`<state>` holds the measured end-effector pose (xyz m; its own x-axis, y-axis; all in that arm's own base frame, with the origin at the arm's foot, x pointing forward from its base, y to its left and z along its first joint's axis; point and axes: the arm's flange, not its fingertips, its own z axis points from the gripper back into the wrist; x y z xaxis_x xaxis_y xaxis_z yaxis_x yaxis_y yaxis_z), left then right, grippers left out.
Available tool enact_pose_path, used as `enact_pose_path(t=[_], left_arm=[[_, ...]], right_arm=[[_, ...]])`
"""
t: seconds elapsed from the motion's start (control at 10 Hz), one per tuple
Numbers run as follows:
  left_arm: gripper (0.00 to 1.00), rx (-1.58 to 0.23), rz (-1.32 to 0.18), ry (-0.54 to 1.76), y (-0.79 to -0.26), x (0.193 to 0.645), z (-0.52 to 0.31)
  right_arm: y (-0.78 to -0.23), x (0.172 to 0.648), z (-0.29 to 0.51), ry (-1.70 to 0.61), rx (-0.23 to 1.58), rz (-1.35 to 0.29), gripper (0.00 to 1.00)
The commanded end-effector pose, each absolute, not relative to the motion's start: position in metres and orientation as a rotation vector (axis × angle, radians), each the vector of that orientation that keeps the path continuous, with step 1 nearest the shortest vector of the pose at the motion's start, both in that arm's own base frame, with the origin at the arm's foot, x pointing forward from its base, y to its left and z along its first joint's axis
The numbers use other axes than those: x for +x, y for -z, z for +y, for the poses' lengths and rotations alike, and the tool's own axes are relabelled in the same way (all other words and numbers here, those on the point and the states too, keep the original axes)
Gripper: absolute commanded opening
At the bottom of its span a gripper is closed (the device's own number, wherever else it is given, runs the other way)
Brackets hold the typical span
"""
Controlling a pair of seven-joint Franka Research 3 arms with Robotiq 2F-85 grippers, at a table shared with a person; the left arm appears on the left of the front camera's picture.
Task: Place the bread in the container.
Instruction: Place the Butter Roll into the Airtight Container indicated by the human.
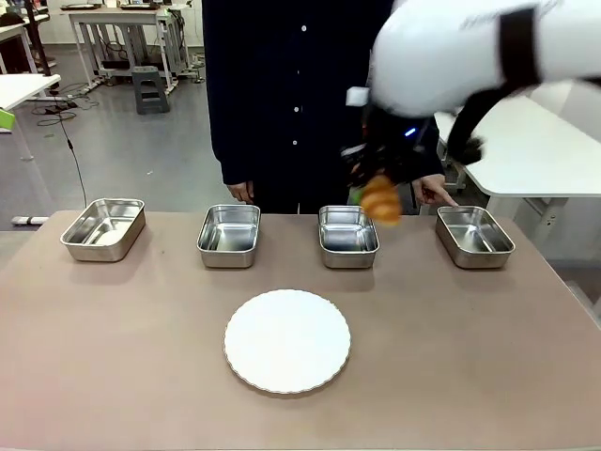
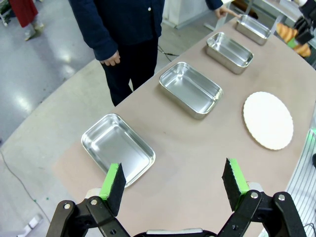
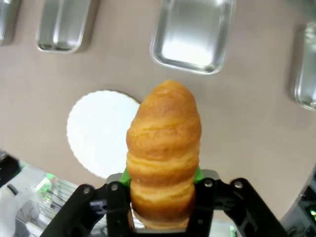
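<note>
The right gripper [image 3: 163, 207] has its jaws clenched on the bread [image 3: 164, 153], held up in the air above the desk [image 1: 470, 357] near the third container [image 1: 347, 235] from the left, while the left gripper [image 2: 174, 185] hangs released over the desk.

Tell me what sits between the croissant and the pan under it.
Nothing: in the front view the croissant, held in the right gripper, hangs over the pan with open air between.
</note>
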<state>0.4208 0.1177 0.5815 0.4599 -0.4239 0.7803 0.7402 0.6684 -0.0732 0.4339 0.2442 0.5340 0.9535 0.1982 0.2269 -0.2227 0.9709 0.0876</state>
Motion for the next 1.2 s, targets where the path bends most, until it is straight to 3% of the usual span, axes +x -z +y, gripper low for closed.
enact_pose_path(t=[0.0, 0.3, 0.4, 0.5, 0.8, 1.1], left_arm=[[1.0, -0.443, -0.823, 0.745, -0.582, 0.42, 0.117], [1.0, -0.443, -0.823, 0.745, -0.582, 0.42, 0.117], [1.0, -0.443, -0.823, 0.745, -0.582, 0.42, 0.117], [1.0, -0.443, -0.823, 0.745, -0.582, 0.42, 0.117], [1.0, -0.443, -0.823, 0.745, -0.582, 0.42, 0.117], [1.0, -0.443, -0.823, 0.745, -0.582, 0.42, 0.117]], right_arm=[[-0.536, 0.465, 0.185, -0.297, 0.116, -0.201, 0.41], [-0.509, 0.502, 0.126, -0.292, 0.108, -0.201, 0.41], [-0.499, 0.497, 0.128, -0.397, 0.157, -0.124, 0.41], [-0.516, 0.493, 0.12, -0.28, 0.102, -0.186, 0.41], [-0.501, 0.499, 0.118, -0.312, 0.107, -0.16, 0.41], [-0.485, 0.563, 0.057, -0.228, 0.16, -0.145, 0.41]])
